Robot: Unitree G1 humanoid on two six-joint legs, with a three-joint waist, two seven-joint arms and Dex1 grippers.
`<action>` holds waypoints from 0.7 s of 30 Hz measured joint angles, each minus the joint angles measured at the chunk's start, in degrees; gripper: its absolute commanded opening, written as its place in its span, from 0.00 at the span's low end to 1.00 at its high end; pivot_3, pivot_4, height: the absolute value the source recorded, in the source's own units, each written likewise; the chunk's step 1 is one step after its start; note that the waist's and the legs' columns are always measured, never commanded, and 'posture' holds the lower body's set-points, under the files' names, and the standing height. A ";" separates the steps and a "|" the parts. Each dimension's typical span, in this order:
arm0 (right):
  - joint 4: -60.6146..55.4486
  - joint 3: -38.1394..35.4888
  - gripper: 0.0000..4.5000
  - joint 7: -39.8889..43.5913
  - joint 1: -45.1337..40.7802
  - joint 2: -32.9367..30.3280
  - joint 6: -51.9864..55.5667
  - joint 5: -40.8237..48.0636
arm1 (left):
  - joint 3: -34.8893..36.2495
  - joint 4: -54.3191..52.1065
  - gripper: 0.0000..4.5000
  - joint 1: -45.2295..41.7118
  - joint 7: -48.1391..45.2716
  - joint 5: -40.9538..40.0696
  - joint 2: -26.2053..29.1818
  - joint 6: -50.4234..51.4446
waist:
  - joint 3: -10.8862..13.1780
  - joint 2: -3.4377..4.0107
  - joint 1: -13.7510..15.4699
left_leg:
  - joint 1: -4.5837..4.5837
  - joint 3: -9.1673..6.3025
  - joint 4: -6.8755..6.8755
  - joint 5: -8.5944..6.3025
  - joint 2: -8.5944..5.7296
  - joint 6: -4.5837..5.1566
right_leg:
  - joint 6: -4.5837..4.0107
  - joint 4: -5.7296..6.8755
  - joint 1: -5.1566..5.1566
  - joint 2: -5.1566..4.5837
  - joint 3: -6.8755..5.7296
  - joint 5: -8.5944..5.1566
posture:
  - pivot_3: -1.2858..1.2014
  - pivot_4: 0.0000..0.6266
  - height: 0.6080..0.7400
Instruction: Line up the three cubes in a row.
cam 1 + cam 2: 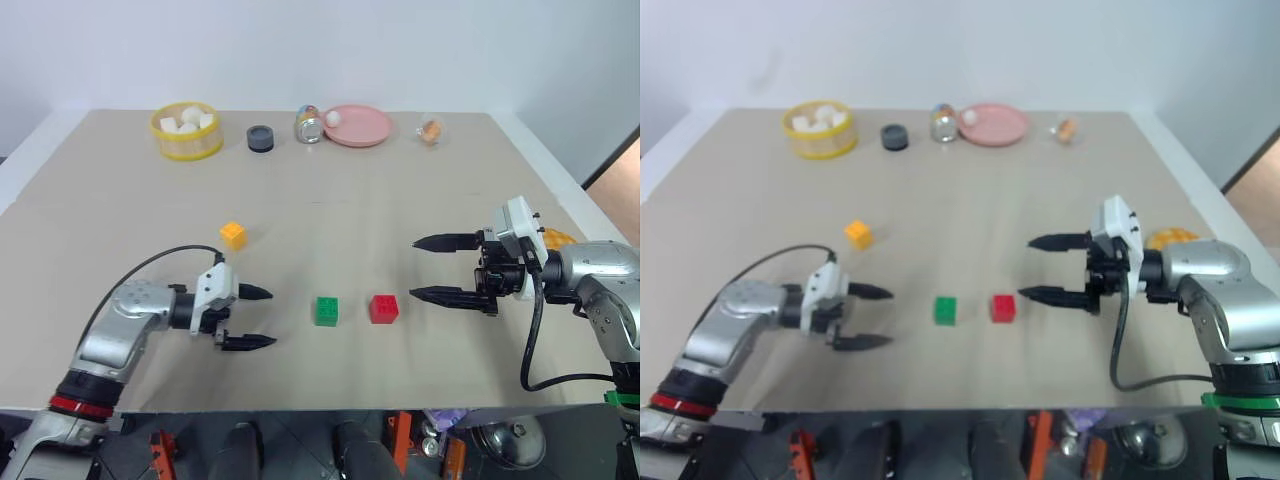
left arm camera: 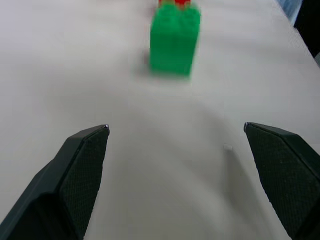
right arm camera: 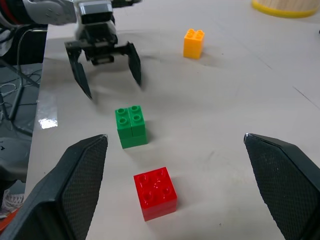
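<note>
I see the green cube (image 1: 326, 310) and the red cube (image 1: 384, 308) sitting side by side near the front of the tan worktop (image 1: 400, 200), close but not touching, studs up. The yellow-orange cube (image 1: 233, 235) stands apart from them, farther back and toward my left. My left tool (image 1: 258, 317) hovers just left of the green cube with its fingers spread and nothing between them. My right tool (image 1: 438, 268) hangs to the right of the red cube, fingers likewise wide apart and empty, pointing toward the pair. Along the far edge I make out a yellow bowl (image 1: 186, 145) of white lumps, a dark round puck (image 1: 260, 138), a small can (image 1: 308, 125), a pink plate (image 1: 362, 127) with a pale ball on it, and a small clear cup (image 1: 431, 130). The can carries a coloured label, but I cannot read any writing or brand on it or on anything else
</note>
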 measured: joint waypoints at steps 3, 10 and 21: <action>0.34 0.13 1.00 -0.08 -1.21 0.16 -0.09 -0.02 | 3.88 -2.16 0.99 2.75 3.03 -0.78 1.69 1.39 | 0.00 -0.01 -0.04 | 0.02 0.04 0.03 0.00 0.00 0.00 | -0.01 0.00 0.00 -0.04 0.00 0.01 | 0.52 0.24 1.00; 0.37 0.98 1.00 -2.94 -5.59 4.54 1.28 0.64 | 11.62 -5.48 0.99 4.80 22.72 0.31 -1.84 7.61 | 0.00 -0.01 -0.18 | 0.04 0.04 0.02 0.00 0.02 0.00 | 0.01 0.00 -0.01 0.00 -0.01 0.04 | 0.52 0.24 1.00; 1.23 3.88 1.00 -3.56 -8.54 7.20 0.80 -0.24 | 12.24 -7.53 0.99 10.18 34.70 1.77 -5.54 12.24 | -0.02 -0.03 0.00 | 0.06 0.03 -0.04 0.00 0.01 -0.01 | -0.05 0.00 -0.01 0.01 -0.02 0.02 | 0.52 0.24 1.00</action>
